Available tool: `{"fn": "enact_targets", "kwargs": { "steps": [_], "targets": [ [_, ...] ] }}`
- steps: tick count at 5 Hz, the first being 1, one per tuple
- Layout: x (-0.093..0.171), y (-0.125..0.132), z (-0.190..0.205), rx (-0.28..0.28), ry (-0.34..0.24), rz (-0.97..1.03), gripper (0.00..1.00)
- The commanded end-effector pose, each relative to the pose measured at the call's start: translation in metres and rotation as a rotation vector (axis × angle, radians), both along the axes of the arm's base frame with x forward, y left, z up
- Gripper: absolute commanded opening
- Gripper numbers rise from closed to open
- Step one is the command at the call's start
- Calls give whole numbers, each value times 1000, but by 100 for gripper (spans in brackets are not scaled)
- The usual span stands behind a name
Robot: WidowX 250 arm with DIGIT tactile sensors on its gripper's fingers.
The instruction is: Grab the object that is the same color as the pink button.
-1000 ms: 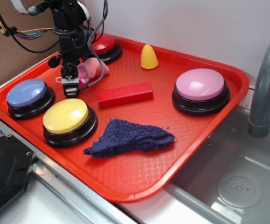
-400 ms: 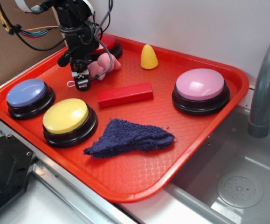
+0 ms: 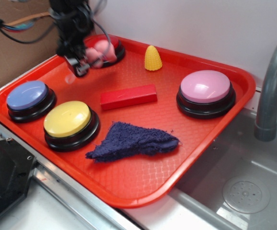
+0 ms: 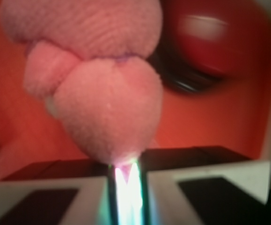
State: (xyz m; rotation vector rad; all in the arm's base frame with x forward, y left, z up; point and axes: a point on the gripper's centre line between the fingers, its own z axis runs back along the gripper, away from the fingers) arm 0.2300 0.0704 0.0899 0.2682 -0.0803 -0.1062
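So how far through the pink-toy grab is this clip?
Mostly done. The gripper is shut on the pink plush toy, its jaws nearly meeting on the toy's tip in the wrist view. In the exterior view the toy appears raised off the tray, in front of the red button. Only holding remains.

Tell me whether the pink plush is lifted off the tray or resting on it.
Lifted. The pink plush hangs pinched in the gripper above the tray.
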Motion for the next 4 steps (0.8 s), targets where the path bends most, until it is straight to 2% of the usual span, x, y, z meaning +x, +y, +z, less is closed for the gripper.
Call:
{"fn": "enact_targets", "kwargs": {
  "steps": [1,2,3,4],
  "targets": [
    [-27,-23,88,47,34,315,0],
    [-32,-57,111,-16,125,269,0],
    [-39,-97,135,-58,68,130,0],
    [-46,-110,143,-87,36,94,0]
  ]
}}
